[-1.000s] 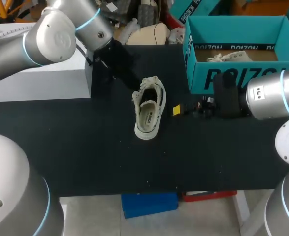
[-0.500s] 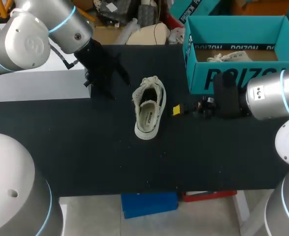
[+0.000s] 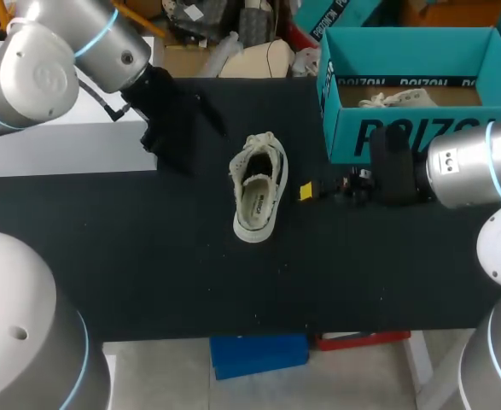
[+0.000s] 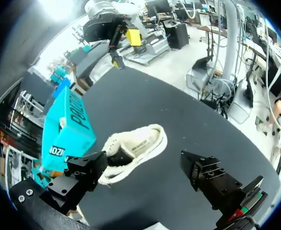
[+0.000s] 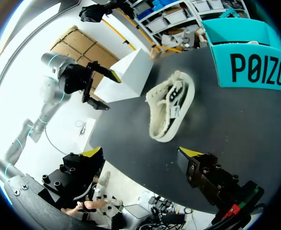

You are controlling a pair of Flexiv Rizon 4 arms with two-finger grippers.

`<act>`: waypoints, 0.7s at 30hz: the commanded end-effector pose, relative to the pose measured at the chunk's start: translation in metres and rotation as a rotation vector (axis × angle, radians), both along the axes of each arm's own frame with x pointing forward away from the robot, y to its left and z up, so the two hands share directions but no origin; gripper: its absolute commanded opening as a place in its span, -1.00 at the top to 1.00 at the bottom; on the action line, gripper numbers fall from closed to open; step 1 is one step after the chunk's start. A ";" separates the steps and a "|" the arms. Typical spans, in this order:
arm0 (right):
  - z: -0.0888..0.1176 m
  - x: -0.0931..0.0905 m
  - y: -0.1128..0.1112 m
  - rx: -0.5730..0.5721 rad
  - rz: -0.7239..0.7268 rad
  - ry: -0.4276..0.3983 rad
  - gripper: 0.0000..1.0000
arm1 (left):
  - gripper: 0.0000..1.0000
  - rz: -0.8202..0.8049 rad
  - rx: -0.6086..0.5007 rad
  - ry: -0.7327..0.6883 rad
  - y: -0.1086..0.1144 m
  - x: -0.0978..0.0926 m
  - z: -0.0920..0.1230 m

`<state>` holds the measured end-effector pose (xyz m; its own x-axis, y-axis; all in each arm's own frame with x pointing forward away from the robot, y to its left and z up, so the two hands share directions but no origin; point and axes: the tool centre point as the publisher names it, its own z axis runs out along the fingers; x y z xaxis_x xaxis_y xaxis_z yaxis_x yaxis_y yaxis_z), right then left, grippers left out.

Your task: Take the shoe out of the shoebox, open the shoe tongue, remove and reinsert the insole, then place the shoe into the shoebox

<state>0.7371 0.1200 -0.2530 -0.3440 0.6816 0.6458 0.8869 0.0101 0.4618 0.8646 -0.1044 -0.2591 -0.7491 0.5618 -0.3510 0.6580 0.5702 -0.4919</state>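
Observation:
A cream low-top shoe [image 3: 257, 196] lies on the black table [image 3: 148, 256], its opening up, clear of both grippers. In the left wrist view the shoe [image 4: 133, 152] is ahead of my left gripper [image 4: 145, 175], which is open with nothing in it. In the head view that gripper [image 3: 200, 147] hangs to the shoe's upper left. My right gripper [image 3: 314, 190] stands open just right of the shoe; in its own view it [image 5: 140, 154] faces the shoe [image 5: 171, 108]. The teal shoebox [image 3: 412, 128] stands open at the back right with a second shoe [image 3: 395, 99] inside.
A white box [image 3: 71, 145] stands at the table's left, behind my left arm. The shoebox [image 5: 255, 67] rises just beyond my right arm. Bare black tabletop stretches in front of the shoe to the near edge.
My left gripper has opened and drawn back to the left, away from the shoe's collar. The shoe lies where it was. My right arm has not moved.

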 end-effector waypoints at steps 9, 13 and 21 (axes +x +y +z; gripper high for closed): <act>0.000 0.000 0.001 -0.002 -0.002 0.001 -1.00 | -1.00 0.314 -0.107 0.221 0.063 0.002 0.004; 0.000 0.000 0.001 -0.002 -0.002 0.001 -1.00 | -1.00 0.322 -0.099 0.265 0.073 -0.004 0.008; 0.000 0.000 0.001 -0.002 -0.002 0.001 -1.00 | -1.00 0.322 -0.099 0.265 0.073 -0.004 0.008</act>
